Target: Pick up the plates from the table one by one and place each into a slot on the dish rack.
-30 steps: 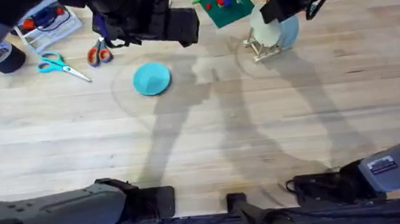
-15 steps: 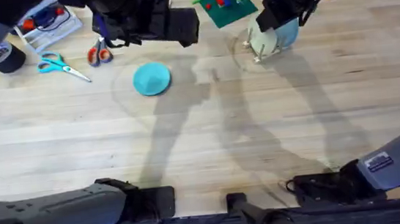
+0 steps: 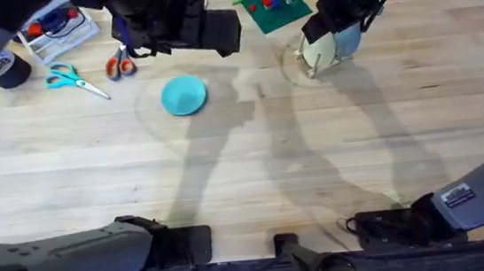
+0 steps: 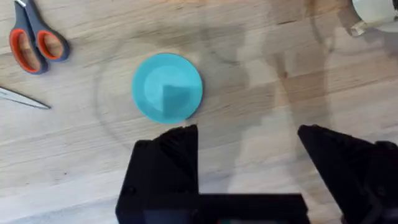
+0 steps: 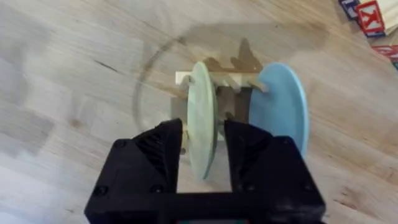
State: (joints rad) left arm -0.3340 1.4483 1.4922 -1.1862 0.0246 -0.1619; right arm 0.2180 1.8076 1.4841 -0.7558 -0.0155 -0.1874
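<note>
A pale yellow plate (image 3: 321, 48) (image 5: 202, 118) stands upright in the small wooden dish rack (image 3: 311, 65) (image 5: 184, 78) at the back right of the table (image 3: 316, 164). My right gripper (image 3: 330, 18) (image 5: 204, 146) is over the rack, opening to let go of that plate's rim. A light blue plate (image 3: 350, 41) (image 5: 280, 106) stands upright in the slot beside it. A teal plate (image 3: 184, 96) (image 4: 166, 87) lies flat on the table left of centre. My left gripper (image 3: 219, 33) (image 4: 249, 152) hovers high above the table just behind the teal plate, open and holding nothing.
Teal-handled scissors (image 3: 72, 78) and orange-handled scissors (image 3: 119, 64) (image 4: 37, 43) lie at the back left, near a white basket (image 3: 58, 27) and a black roll (image 3: 6, 69). A green baseplate with blocks (image 3: 272, 6) sits behind the rack.
The right gripper has come down and slightly left with the pale yellow plate, which now sits lower in the rack. The left arm and the teal plate have stayed put.
</note>
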